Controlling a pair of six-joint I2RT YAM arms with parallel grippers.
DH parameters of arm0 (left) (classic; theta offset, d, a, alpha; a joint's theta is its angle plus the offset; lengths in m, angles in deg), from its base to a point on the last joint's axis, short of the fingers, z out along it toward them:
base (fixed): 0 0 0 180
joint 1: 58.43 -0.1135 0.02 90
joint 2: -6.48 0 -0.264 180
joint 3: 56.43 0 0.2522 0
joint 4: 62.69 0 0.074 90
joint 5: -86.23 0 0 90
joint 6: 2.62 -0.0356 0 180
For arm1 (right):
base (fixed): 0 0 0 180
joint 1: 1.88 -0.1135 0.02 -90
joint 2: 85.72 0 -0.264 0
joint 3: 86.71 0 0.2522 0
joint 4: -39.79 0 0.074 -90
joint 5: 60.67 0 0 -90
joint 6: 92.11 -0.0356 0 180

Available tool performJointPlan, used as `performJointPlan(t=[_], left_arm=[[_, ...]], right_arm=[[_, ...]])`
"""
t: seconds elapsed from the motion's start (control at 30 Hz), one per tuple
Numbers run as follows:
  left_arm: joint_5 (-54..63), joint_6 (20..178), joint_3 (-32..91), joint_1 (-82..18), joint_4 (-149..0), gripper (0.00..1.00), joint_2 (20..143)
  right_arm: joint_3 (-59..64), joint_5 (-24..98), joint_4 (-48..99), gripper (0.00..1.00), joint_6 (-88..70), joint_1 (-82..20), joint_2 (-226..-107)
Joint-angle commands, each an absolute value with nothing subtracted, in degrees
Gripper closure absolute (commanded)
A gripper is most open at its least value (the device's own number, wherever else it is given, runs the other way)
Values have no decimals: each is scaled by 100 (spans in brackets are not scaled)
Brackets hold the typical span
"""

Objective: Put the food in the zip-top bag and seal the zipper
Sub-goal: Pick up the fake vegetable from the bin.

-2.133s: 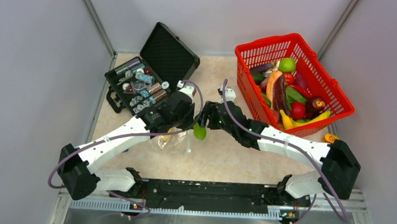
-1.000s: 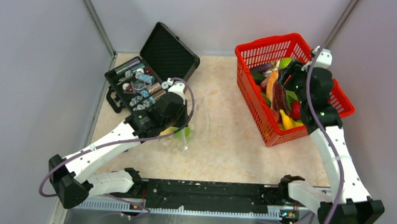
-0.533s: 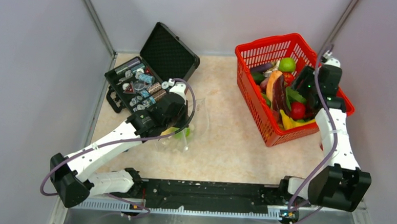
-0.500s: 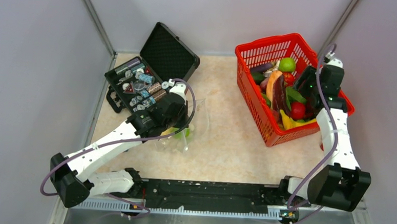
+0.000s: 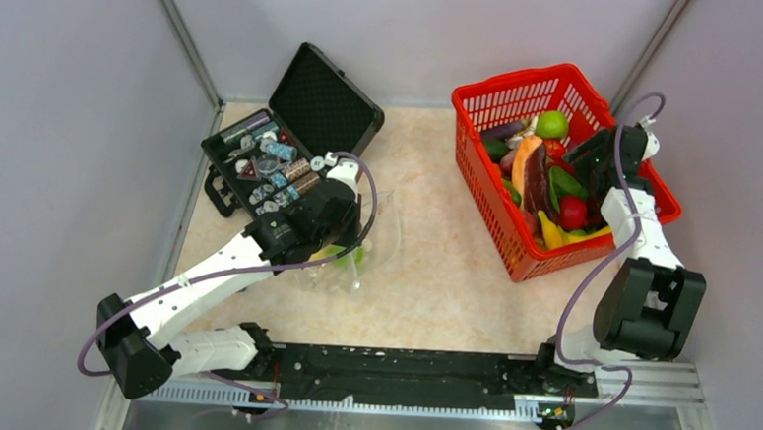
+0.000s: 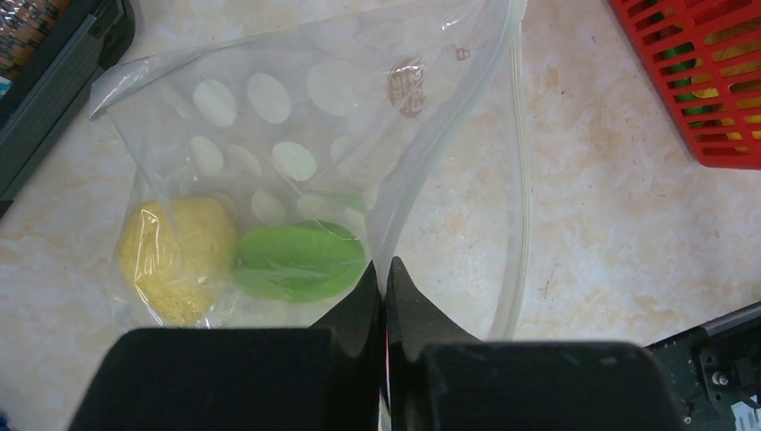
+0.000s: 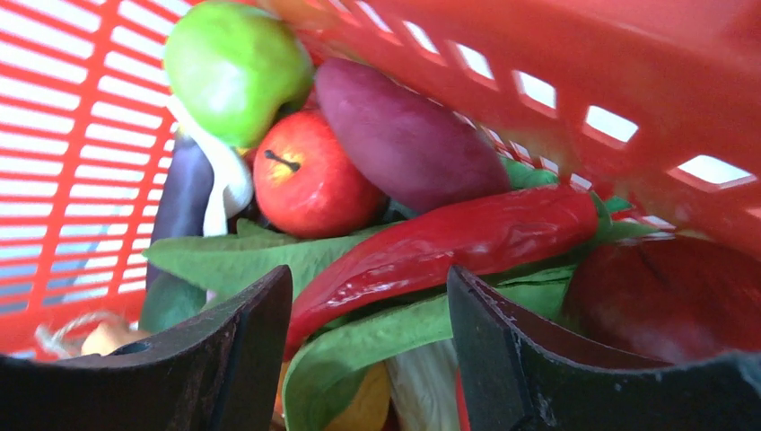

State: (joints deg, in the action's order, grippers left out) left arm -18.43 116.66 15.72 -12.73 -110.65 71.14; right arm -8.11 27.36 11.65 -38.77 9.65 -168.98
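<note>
Right wrist view shows my right gripper [image 7: 363,301], now swung from the zip-top bag [image 6: 296,108] into the red basket [image 7: 628,81], spread open over a red pepper [image 7: 467,238], while my left gripper [image 6: 384,278] clamps the bag's wall, so the next pick is due.

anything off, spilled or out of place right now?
Nothing stands out. The left hand pinches the open zip-top bag, with yellow food and green food inside; the right hand is open over the red chili in the basket. No spill visible.
</note>
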Motion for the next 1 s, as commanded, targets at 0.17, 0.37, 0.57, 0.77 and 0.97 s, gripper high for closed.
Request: performJointPlan(t=[0.17, 0.37, 0.57, 0.77, 0.97], left_arm=[[-1941, 11507, 1507, -1329, -10741, 100, 7182], [-1909, 11459, 1562, -1334, -10776, 100, 7241], [-1940, 11504, 1517, -1342, -10753, 100, 7202], [-1849, 11518, 1551, -1343, -10797, 100, 7207], [-1960, 11530, 1552, -1341, -10859, 100, 7172]], right_arm=[[-605, 1613, 1199, 38, -5157, 720, -17164], [-222, 1305, 737, 39, -5446, 586, -17381], [-375, 995, 818, 39, -5841, 285, -17348], [-312, 604, 957, 48, -6134, 295, -17810], [-474, 900, 1746, 70, -6195, 295, -17891]])
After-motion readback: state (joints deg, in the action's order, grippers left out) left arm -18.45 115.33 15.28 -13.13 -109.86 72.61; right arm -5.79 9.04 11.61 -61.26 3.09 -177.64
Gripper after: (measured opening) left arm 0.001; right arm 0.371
